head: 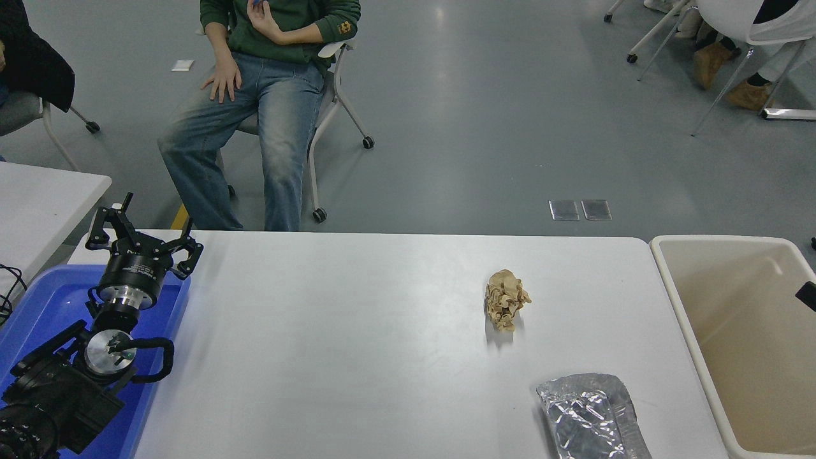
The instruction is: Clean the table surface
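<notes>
The table surface [350, 331] is a wide white top with rounded corners. On it, right of centre, lies a crumpled brown paper wad [507, 298]. A crinkled sheet of silver foil [593, 414] rests near the front edge at the right. My left gripper [143, 239] is parked open over the table's far left corner, holding nothing. Of my right gripper [807, 296] only a small black piece shows at the right edge, above the beige bin [676, 299].
A blue tray [44, 299] sits under my left arm at the lower left. A smaller white table [38, 197] stands beyond it. A person [268, 95] sits on a wheeled chair at the table's far side. More chairs stand at the top right.
</notes>
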`<state>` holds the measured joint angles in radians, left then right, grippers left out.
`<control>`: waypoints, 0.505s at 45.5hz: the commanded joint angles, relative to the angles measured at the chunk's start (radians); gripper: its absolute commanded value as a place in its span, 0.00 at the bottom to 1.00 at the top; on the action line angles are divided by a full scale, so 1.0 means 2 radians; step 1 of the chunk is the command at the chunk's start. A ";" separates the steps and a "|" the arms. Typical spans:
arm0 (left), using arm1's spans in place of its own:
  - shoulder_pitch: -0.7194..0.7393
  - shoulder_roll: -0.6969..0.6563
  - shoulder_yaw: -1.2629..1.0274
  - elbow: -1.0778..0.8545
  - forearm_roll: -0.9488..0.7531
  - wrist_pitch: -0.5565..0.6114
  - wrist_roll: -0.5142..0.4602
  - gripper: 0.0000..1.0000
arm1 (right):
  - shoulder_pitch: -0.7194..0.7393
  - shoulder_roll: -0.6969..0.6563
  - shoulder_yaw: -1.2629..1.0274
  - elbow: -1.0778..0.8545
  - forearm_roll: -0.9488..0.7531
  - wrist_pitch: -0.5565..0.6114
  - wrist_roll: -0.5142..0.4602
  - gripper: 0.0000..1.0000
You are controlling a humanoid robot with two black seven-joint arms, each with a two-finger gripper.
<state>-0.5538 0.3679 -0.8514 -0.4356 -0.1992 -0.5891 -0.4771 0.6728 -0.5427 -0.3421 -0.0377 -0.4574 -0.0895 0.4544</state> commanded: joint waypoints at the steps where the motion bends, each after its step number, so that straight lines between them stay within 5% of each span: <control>1: 0.000 0.000 0.000 0.000 0.000 0.000 0.000 1.00 | 0.019 -0.010 0.005 -0.002 0.044 0.006 0.000 1.00; 23: 0.000 0.000 0.000 0.000 0.000 0.000 0.000 1.00 | 0.030 -0.029 0.107 0.004 0.115 0.016 -0.002 1.00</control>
<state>-0.5538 0.3680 -0.8514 -0.4356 -0.1993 -0.5890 -0.4771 0.7261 -0.5871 -0.2702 -0.0446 -0.2666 -0.0639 0.4520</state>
